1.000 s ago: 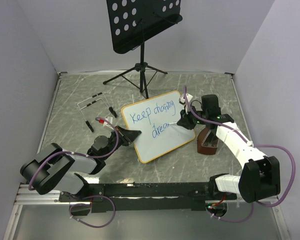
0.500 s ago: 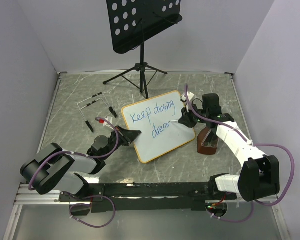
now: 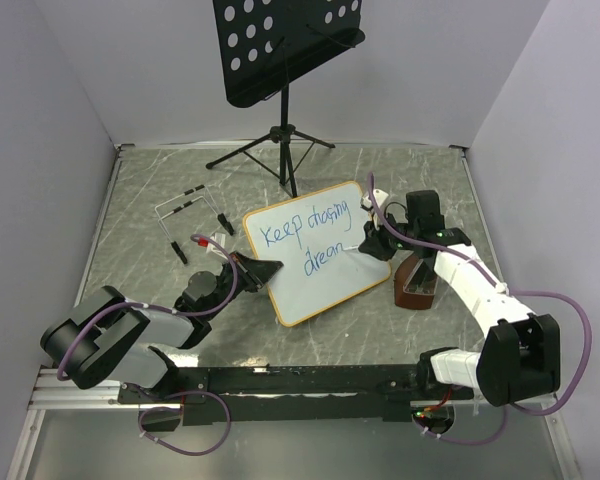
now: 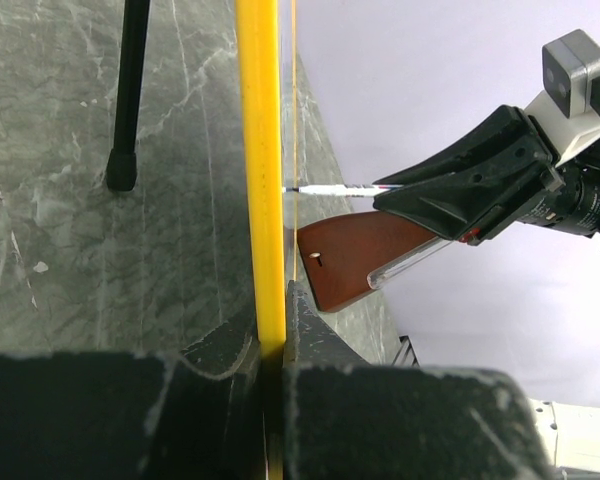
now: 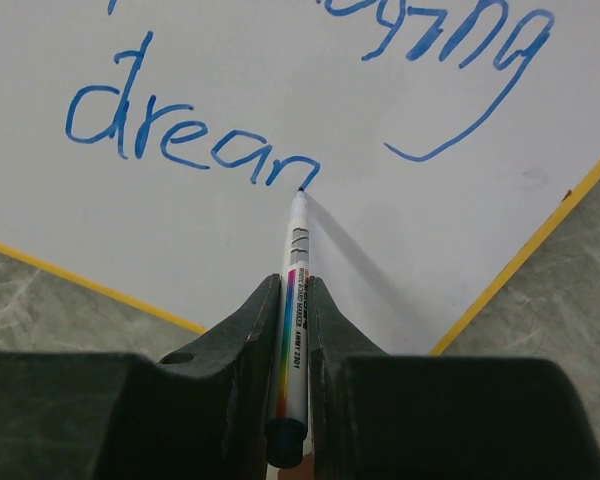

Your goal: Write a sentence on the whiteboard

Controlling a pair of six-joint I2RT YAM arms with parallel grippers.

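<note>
2 arms on a black rail (image 3: 300,380) along the bottom edge of the top view: left arm (image 3: 110,340) low at lower left, right arm (image 3: 470,285) reaching in from lower right.
left gripper (image 3: 268,269): fingers pinched narrow on the yellow-orange frame of the whiteboard (image 3: 320,290), at its lower-left edge.
1 whiteboard, centre of frame, skewed so the lines climb toward the right.
right gripper (image 5: 293,290), right of centre: fingers closed on 1 marker (image 5: 296,240). It has a white barrel with a rainbow stripe; the print is too small to read. Its tip touches the board at the end of line two.
sentence (image 3: 305,237): blue handwriting in 2 lines, "Keep chasing" above, "drean" below.
1 red-brown block (image 3: 415,287) sits just right of the board, under the right arm.
table (image 3: 140,200): grey marbled surface.
upper left of the board: 1 thin white wire frame (image 3: 180,203) and a few small dark stick-shaped pieces (image 3: 225,222), too small to name.
far side: 1 black music stand (image 3: 285,45) with perforated plate, tripod feet on the table.
pale walls (image 3: 130,70) on three sides.
</note>
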